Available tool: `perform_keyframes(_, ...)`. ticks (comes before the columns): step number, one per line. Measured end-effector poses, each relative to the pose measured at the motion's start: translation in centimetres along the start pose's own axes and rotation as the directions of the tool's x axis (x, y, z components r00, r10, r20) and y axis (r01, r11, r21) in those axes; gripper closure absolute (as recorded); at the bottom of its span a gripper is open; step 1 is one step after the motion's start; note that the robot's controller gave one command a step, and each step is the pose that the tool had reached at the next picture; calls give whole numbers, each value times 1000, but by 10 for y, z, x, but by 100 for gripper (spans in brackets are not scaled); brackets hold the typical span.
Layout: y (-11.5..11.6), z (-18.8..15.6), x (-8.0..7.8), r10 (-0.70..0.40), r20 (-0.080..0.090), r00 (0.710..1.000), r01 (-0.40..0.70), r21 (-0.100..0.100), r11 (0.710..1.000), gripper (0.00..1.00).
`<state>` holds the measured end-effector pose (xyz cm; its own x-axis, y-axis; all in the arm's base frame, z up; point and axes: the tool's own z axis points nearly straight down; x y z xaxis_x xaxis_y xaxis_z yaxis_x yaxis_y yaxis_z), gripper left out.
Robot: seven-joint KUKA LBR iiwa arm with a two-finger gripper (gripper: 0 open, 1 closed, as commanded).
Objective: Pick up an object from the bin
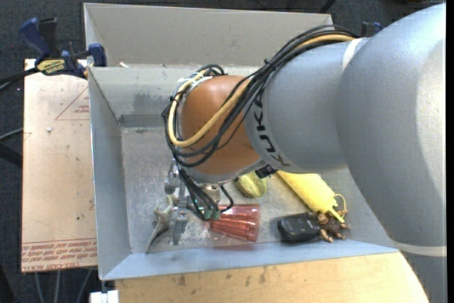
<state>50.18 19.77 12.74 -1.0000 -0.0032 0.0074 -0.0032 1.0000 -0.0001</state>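
My gripper [163,243] hangs below the orange wrist cover at the bin's front left, its tips down near the bare floor. The two fingers [154,239] stand spread apart and open, with nothing between them. Just to its right lies a red see-through plastic cup [237,224] on its side, apart from the fingers. A yellow-green ball [250,185] sits a little farther back, partly hidden under the wrist cover.
At the front right lie a black key fob [301,228] with a small brown thing [330,227] beside it and a long yellow banana-shaped toy [309,191]. The arm and its cover hide the middle and right of the bin. The front wall stands close to the gripper.
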Motion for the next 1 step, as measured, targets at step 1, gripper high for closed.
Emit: perform_keyframes(1,0,-2,-1,2,3,1000,-2,0,1000,0)
